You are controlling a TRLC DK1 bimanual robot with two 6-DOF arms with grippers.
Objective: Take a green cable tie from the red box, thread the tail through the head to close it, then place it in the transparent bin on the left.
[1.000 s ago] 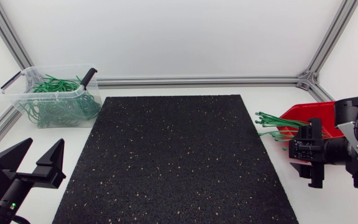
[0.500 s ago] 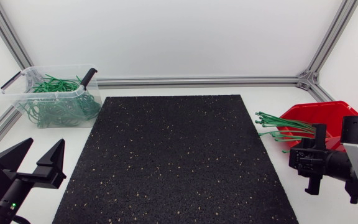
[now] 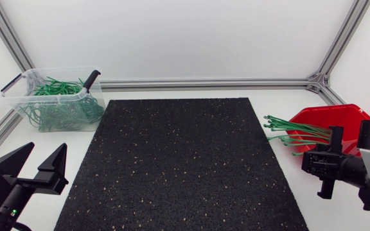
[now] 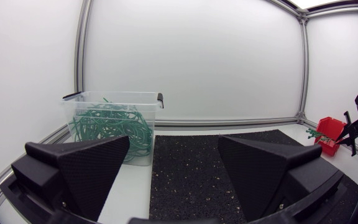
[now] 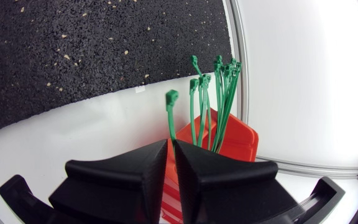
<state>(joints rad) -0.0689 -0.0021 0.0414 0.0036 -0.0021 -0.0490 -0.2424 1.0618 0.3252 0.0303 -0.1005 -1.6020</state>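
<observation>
At the right edge of the table, my right gripper [image 3: 310,162] hangs over the near side of the red box [image 3: 339,115], just off the black mat [image 3: 178,160]. Right wrist view: its fingers are pressed together, with only a thin seam between them. One green cable tie [image 5: 171,99] sticks out of that seam, pinched by its tail. Its head stands free ahead of the fingertips, over white table.

Beside it, a bundle of ties [image 5: 219,93] fans out of the red box [image 5: 238,140], heads pointing toward the mat. From above, the bundle of ties [image 3: 294,128] overhangs the box's left rim and reaches the mat's edge.

My left gripper [image 3: 47,151] sits at the near left corner of the table, left of the mat, fingers spread wide with nothing between them. Left wrist view shows the same wide gap in that gripper [image 4: 174,146].

The clear bin [image 3: 50,72] stands at the far left, well apart from both grippers, with green looped ties [image 3: 60,109] piled inside it. It is ahead of the left gripper.
</observation>
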